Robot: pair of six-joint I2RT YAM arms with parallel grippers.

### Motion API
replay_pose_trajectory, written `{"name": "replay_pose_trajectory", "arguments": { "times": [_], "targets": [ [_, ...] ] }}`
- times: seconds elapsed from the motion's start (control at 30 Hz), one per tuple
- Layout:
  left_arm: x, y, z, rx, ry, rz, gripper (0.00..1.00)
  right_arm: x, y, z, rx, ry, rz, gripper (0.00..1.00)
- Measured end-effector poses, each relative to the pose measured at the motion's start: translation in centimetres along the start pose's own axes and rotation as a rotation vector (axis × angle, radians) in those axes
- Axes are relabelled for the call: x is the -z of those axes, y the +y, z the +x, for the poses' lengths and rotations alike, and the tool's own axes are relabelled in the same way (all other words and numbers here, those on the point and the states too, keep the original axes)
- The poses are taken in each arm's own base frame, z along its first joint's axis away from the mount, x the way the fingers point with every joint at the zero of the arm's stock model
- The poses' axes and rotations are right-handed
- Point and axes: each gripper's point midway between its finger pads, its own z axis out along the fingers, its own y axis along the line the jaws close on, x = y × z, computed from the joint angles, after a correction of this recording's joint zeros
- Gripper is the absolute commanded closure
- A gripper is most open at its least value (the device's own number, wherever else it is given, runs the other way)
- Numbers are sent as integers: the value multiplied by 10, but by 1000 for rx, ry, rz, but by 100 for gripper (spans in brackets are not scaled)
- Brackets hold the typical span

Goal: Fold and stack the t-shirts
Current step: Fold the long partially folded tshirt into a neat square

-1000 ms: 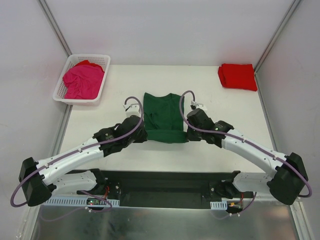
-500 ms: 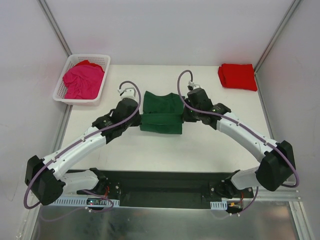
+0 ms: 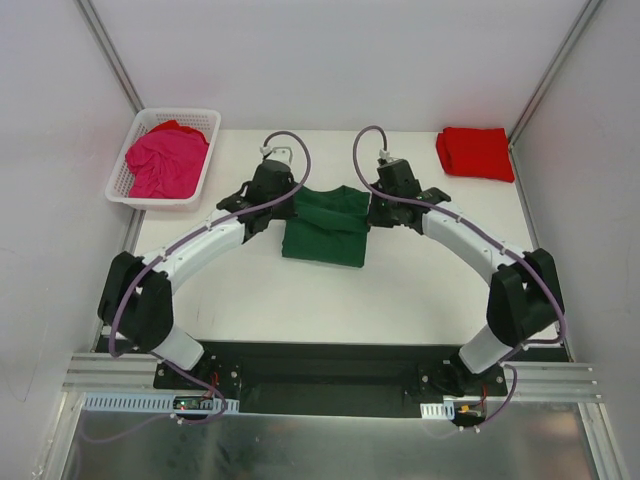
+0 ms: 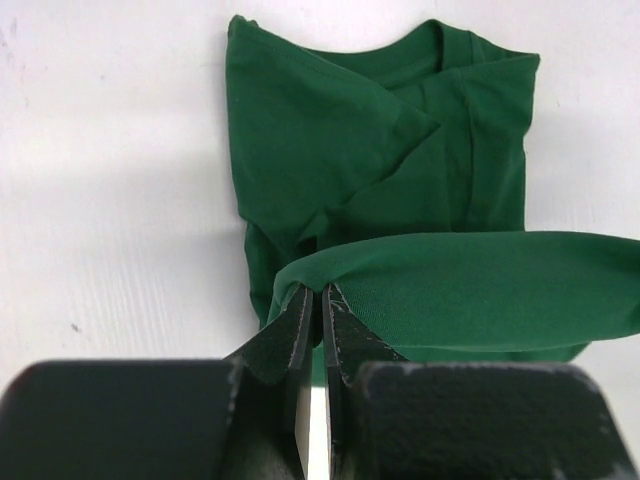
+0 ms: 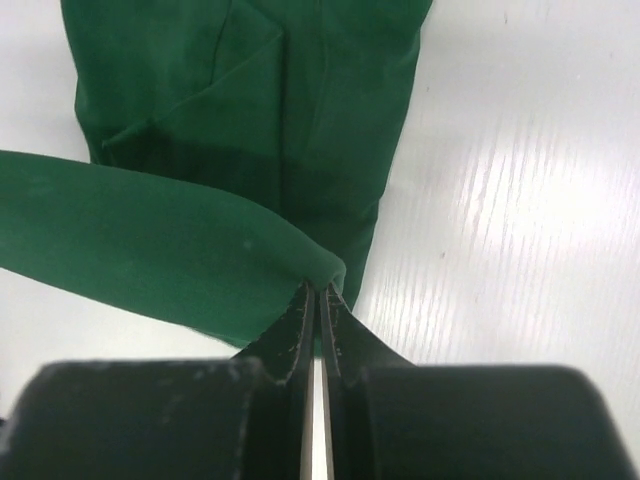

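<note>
A dark green t-shirt (image 3: 325, 225) lies half folded in the middle of the white table. My left gripper (image 3: 290, 200) is shut on its left corner, and my right gripper (image 3: 368, 210) is shut on its right corner. In the left wrist view the left gripper (image 4: 321, 290) pinches the raised green hem (image 4: 470, 285) above the shirt's lower body. The right gripper (image 5: 321, 290) pinches the same lifted edge (image 5: 150, 235) in the right wrist view. A folded red t-shirt (image 3: 475, 152) sits at the back right. A magenta t-shirt (image 3: 165, 160) lies bunched in the basket.
A white lattice basket (image 3: 123, 189) stands at the back left corner of the table (image 3: 430, 290). Grey walls close in both sides. The arm bases and a black rail (image 3: 330, 370) run along the near edge.
Both grippers have carried the green shirt's near hem away from the bases toward the collar, folding it over. The arms now reach further back.
</note>
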Motion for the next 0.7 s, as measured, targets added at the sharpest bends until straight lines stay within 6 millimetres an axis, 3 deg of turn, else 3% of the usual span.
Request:
{"name": "replay_pose_trajectory", "arguments": {
  "times": [0.27, 0.7],
  "targets": [
    [-43, 12, -4, 10, 31, 9, 100, -37, -13, -22, -54, 0, -25, 99],
    [-91, 25, -18, 26, 30, 0, 100, -80, -21, -55, -96, -10, -85, 97]
  ]
}}
